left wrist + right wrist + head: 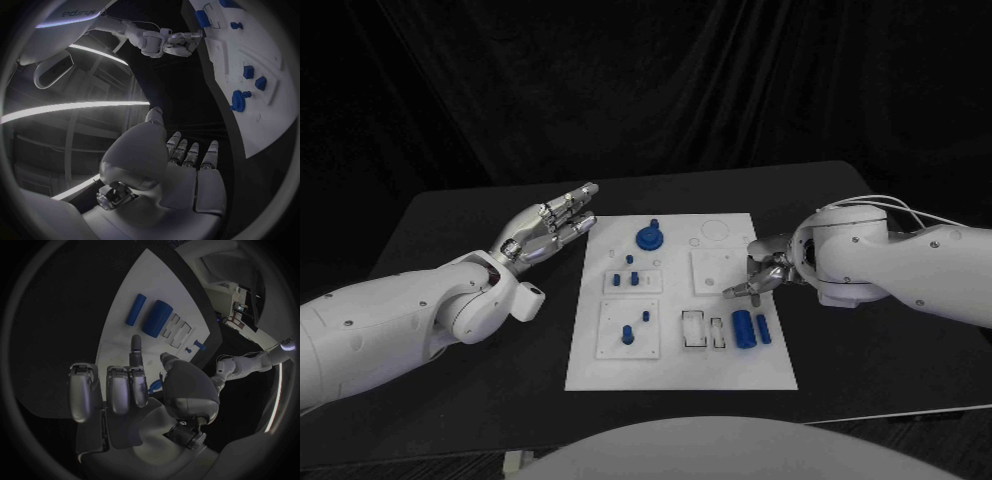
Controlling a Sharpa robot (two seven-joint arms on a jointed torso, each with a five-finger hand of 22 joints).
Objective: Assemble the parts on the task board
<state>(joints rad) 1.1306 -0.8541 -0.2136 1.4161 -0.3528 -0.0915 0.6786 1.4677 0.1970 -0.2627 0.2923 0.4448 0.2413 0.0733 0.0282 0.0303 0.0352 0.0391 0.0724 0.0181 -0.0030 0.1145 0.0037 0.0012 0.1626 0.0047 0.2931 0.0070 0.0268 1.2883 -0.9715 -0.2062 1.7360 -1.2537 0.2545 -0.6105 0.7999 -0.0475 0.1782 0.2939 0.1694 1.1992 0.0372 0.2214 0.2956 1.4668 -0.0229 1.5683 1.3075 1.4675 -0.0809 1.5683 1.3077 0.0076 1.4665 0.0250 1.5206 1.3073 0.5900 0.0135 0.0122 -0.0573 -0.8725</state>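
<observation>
Left hand [550, 226] flat, fingers apart, holding nothing, over table [459, 220] just left of board [733, 370]. Right hand [759, 272] at board's right edge, one finger out, rest curled, nothing gripped. Blue parts [751, 327] lie on board.

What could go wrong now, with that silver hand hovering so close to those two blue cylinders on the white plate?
The right hand hangs over the white task board, just above the two blue cylinders lying loose side by side. A careless reach might roll them off their spot. Its fingers could also snag the raised white block beneath them. The left hand, open beside the board, looks harmless.
</observation>
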